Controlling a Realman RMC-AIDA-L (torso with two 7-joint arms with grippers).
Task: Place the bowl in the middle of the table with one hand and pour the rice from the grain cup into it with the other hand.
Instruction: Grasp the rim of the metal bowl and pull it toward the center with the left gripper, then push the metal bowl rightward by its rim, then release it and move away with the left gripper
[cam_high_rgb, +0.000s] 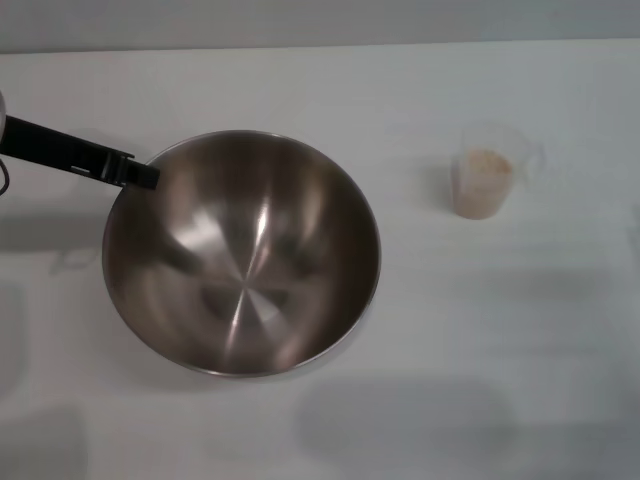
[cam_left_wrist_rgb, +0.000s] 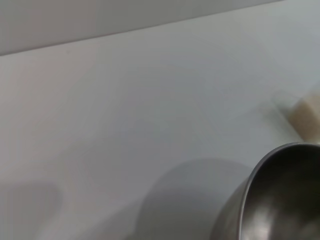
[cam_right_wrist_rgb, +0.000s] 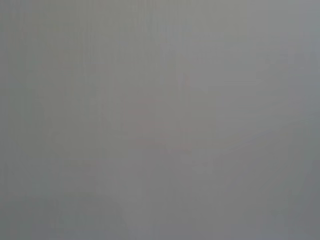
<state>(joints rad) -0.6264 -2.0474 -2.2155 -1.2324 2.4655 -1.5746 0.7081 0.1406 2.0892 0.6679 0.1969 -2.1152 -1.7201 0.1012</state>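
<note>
The steel bowl (cam_high_rgb: 240, 255) stands on the white table (cam_high_rgb: 500, 330), a little left of the middle. My left gripper (cam_high_rgb: 145, 175) reaches in from the left, and its black finger is clamped on the bowl's far left rim. The bowl's rim also shows in the left wrist view (cam_left_wrist_rgb: 285, 200). The clear grain cup (cam_high_rgb: 487, 170) stands upright to the right of the bowl, well apart from it, with pale rice (cam_high_rgb: 482, 185) in its lower part. It shows faintly in the left wrist view (cam_left_wrist_rgb: 306, 117). My right gripper is out of view; its wrist view shows only a plain grey surface.
The table's far edge runs along the top of the head view. Soft shadows lie on the tabletop near the front and left edges.
</note>
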